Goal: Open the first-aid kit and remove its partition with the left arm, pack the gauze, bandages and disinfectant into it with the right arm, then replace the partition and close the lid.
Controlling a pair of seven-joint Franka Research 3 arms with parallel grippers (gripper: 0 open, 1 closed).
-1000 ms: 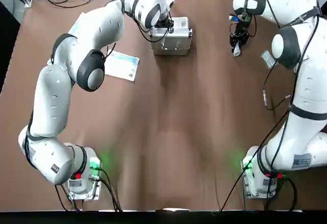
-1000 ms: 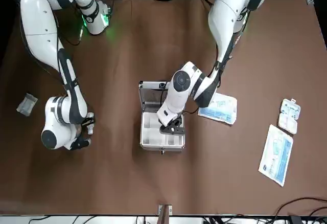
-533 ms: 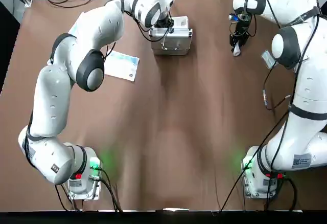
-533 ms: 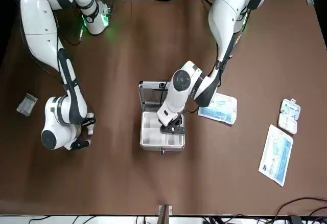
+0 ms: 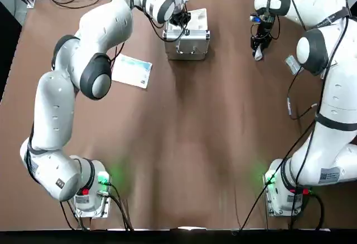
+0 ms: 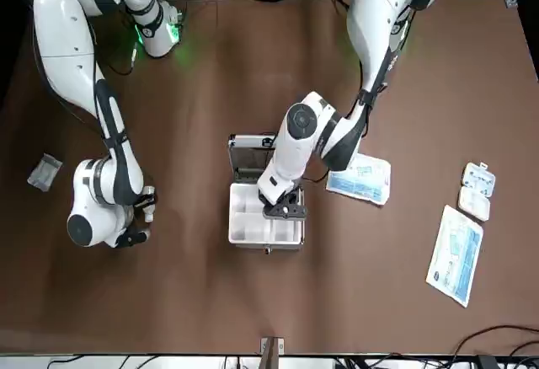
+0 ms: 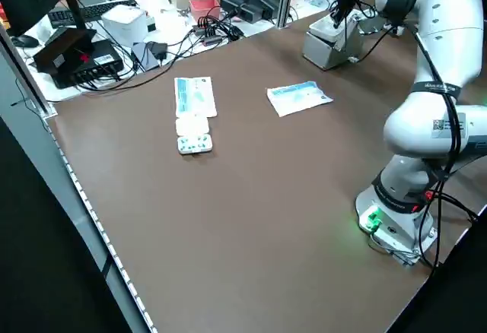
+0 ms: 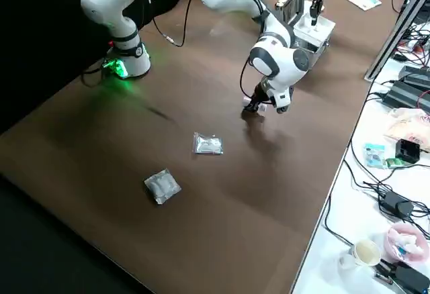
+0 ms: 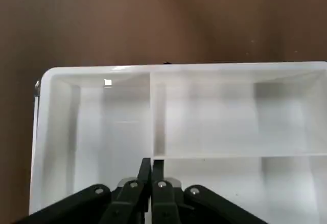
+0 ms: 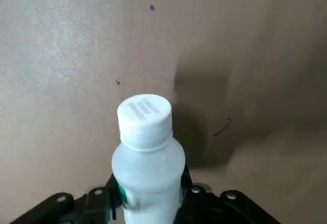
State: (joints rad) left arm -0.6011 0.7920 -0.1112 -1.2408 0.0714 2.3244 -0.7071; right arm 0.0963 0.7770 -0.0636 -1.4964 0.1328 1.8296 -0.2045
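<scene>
The silver first-aid kit [image 5: 188,46] stands at the far edge with its lid [image 6: 247,157] raised. My left gripper [image 6: 285,211] is shut on an inner wall of the partition [image 6: 248,221], a whitish tray insert that sits lifted above the case; the left wrist view shows the fingertips [image 9: 151,161] pinching that divider. To the right, my right gripper [image 5: 258,48] is low over the table, shut on the disinfectant [image 10: 145,132], a small white bottle with a green band. Two clear packets [image 8: 207,144] [image 8: 162,186], the gauze and bandages, lie on the table behind it; which is which I cannot tell.
A blue-and-white printed packet [image 5: 131,70] lies just left of the case. Farther left lie another flat packet [image 6: 456,255] and a small white blister box [image 6: 477,189]. Cables and equipment [image 7: 228,6] crowd the bench beyond the far edge.
My left gripper has risen and shifted toward the far edge, bringing the partition up out of the case. The right arm and its bottle have stayed put.
</scene>
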